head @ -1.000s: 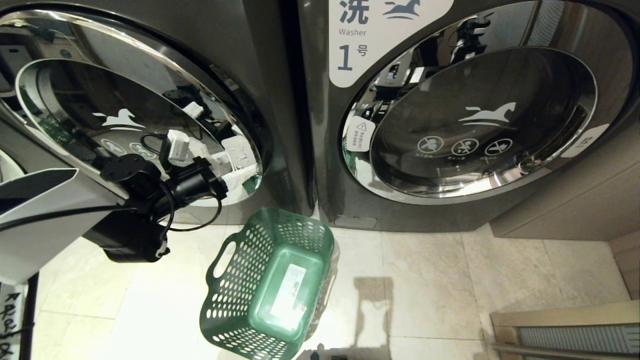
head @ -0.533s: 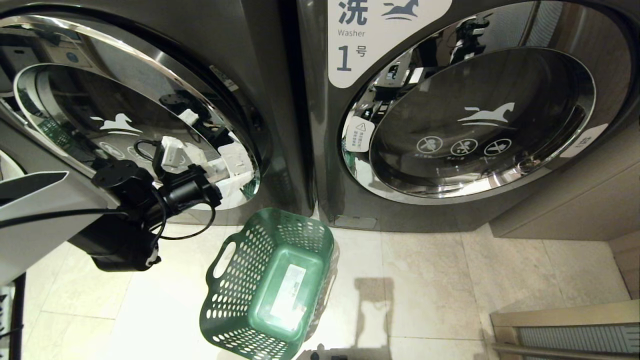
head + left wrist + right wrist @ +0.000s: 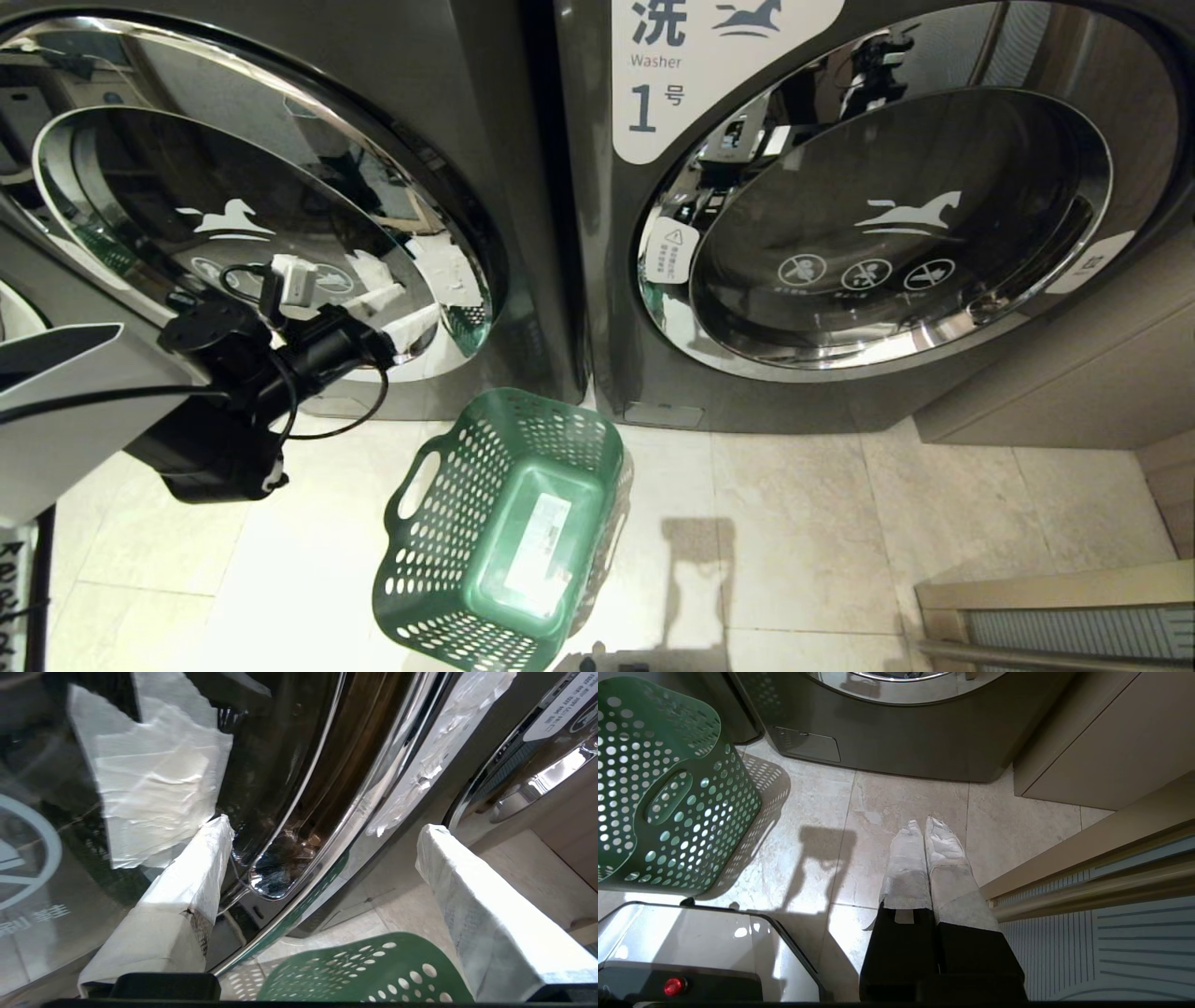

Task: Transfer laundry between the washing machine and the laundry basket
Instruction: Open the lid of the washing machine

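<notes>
The washing machine (image 3: 523,187) on the left has its round glass door (image 3: 233,233) with a white horse logo facing me. My left gripper (image 3: 401,313) is open at the door's lower right edge. In the left wrist view its left gripper (image 3: 325,828) spans the chrome rim and handle recess (image 3: 275,877), and one taped finger (image 3: 205,868) lies against the glass. The green laundry basket (image 3: 504,532) stands empty on the floor below, white sticker on its base; it also shows as the basket (image 3: 369,970) and the basket (image 3: 668,788). My right gripper (image 3: 923,822) hangs shut over the tiles. No laundry is in view.
A like machine labelled Washer 1 (image 3: 840,233) stands to the right, then a beige cabinet (image 3: 1055,373) and a ribbed rail (image 3: 1055,616) at the lower right. My own base (image 3: 691,952) sits beside the basket. Pale floor tiles (image 3: 822,532) lie between.
My left arm has shifted left along the door, still open. The door's right edge has shifted slightly right, and the reflections in its glass have changed. Basket and right arm have not moved.
</notes>
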